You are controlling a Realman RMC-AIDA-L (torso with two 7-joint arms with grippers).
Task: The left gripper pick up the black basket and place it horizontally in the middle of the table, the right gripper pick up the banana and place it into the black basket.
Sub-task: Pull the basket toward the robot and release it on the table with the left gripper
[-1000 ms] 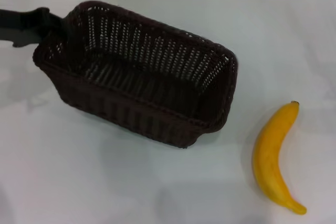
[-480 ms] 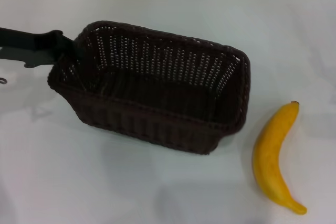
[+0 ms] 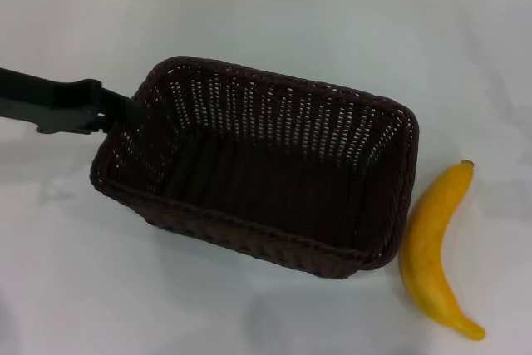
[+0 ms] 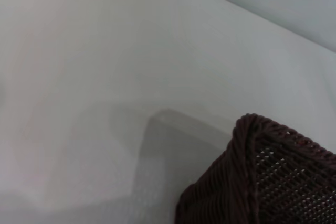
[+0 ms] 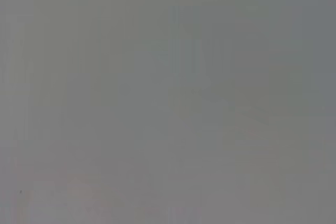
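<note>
The black basket [image 3: 249, 234] is in the middle of the white table [image 3: 249, 31] in the head view, its long side running left to right and slightly skewed, and it is empty. My left gripper [image 3: 125, 110] reaches in from the left and is shut on the rim of the basket's left short end. A corner of the basket [image 4: 273, 182] shows in the left wrist view, with its shadow on the table [image 4: 105, 77]. The banana [image 3: 428, 247] lies on the table just right of the basket, stem tip to the far side. My right gripper is out of view.
The right wrist view shows only a plain grey surface. The table's far edge runs along the top of the head view. The gap between the basket's right end and the banana is narrow.
My left gripper has carried the basket to the right and toward me, turning it closer to level. Its right end now sits close beside the banana. The banana has not moved.
</note>
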